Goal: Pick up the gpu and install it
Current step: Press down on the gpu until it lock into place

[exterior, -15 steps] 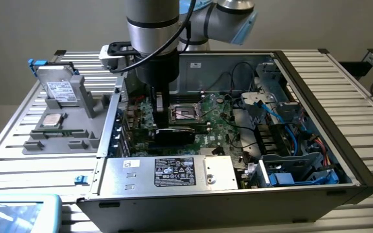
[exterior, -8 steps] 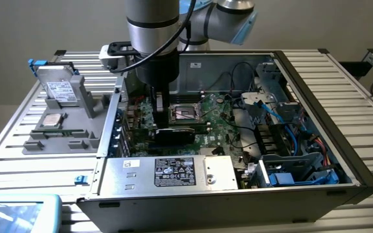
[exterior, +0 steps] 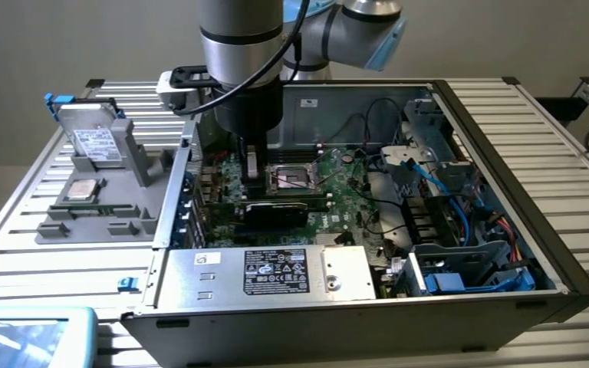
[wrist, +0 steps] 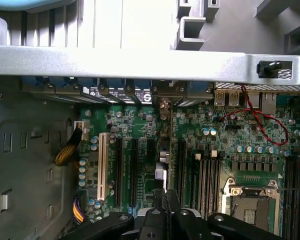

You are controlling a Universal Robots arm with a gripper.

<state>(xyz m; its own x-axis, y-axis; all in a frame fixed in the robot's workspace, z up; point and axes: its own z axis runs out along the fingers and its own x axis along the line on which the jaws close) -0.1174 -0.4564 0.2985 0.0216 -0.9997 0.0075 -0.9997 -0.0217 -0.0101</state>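
1 arm reaches down into 1 open computer case (exterior: 520, 201), which lies on a slatted metal surface (exterior: 566, 130); its 1 hand (exterior: 254, 184) stands over the motherboard (exterior: 356, 192). In the wrist view the 2 fingers (wrist: 155, 220) are drawn almost together, still closing on the thin top edge of the gpu (exterior: 274, 215). The 1 gpu stands on edge directly under the hand, black shroud facing the exterior camera, down among the expansion slots. Just beside the hand lies 1 empty processor socket (exterior: 294, 178). In the wrist view, 1 white slot (wrist: 102, 167) lies a little way from the fingers, and 1 twisted red-and-black wire (wrist: 262, 125) loops further off, beyond the socket. Near the gpu, on the side away from the hand, sits 1 silver power supply (exterior: 264, 272) with a dark label. Well apart from the hand, outside the case, 1 grey tray (exterior: 120, 222) carries 1 silver drive (exterior: 98, 146) with a white label and 1 small silver chip (exterior: 82, 189).
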